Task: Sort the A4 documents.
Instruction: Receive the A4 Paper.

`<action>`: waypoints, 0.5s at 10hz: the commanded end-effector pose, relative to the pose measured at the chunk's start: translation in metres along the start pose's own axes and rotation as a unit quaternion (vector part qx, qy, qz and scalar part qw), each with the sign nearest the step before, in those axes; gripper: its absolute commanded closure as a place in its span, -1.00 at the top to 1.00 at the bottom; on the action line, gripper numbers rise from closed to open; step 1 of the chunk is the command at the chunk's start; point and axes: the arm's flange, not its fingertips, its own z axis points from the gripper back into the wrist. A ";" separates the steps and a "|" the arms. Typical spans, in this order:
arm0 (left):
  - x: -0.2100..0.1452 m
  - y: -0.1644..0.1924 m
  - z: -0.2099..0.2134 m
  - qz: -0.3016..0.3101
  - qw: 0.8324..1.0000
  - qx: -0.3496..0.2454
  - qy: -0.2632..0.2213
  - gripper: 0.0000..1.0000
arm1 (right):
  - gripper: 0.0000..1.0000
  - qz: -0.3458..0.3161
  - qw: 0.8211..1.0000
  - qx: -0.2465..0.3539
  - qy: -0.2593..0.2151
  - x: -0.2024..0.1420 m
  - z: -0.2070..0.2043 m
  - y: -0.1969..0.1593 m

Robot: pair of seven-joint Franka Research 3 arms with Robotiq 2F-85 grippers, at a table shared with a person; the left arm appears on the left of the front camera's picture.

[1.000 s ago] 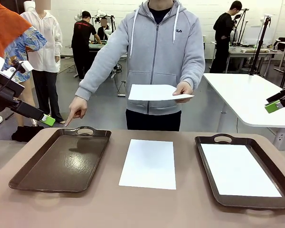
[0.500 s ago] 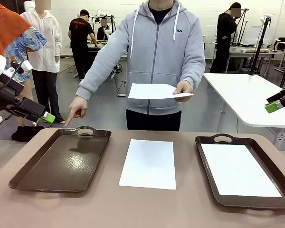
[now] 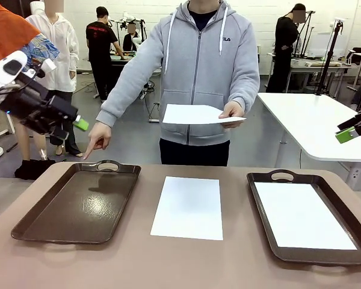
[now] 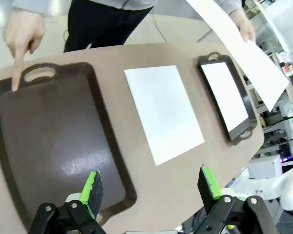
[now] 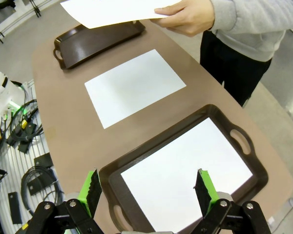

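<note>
A4 documents (image 3: pixel 188 208), thin white matte rectangles: one flat on tan table (image 3: pixel 240 265) between trays; second sheet (image 3: pixel 302 215) lying in right tray (image 3: pixel 262 180); third sheet (image 3: pixel 195 114) pinched in person's hand (image 3: pixel 233 113); left tray (image 3: pixel 78 205) glossy dark brown, round-cornered, pointing hand (image 3: pixel 98 137) at its handle; left gripper (image 4: pixel 150 180), right gripper (image 5: pixel 147 181): green-padded fingers spread, holding nothing.

"FILA" stands in small letters on the person's grey hoodie (image 3: pixel 198 72), chest-high.

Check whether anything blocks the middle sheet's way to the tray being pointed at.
Nothing visible does. Bare table separates the sheet from the left tray, whose floor is bare; the person's hand points at its far handle.
</note>
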 end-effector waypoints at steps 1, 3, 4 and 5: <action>0.036 0.009 -0.028 0.060 0.995 -0.084 0.003 1.00 | 1.00 -0.002 1.000 0.000 0.000 0.000 0.000 0.000; 0.064 0.009 -0.063 0.099 0.985 -0.139 0.018 1.00 | 1.00 -0.002 1.000 0.000 0.000 0.000 0.000 0.000; 0.078 0.008 -0.078 0.109 0.981 -0.157 0.026 1.00 | 1.00 -0.002 1.000 0.000 0.000 0.000 0.000 0.000; 0.091 0.007 -0.092 0.119 0.978 -0.170 0.033 1.00 | 1.00 -0.002 1.000 0.000 0.000 0.000 0.000 0.000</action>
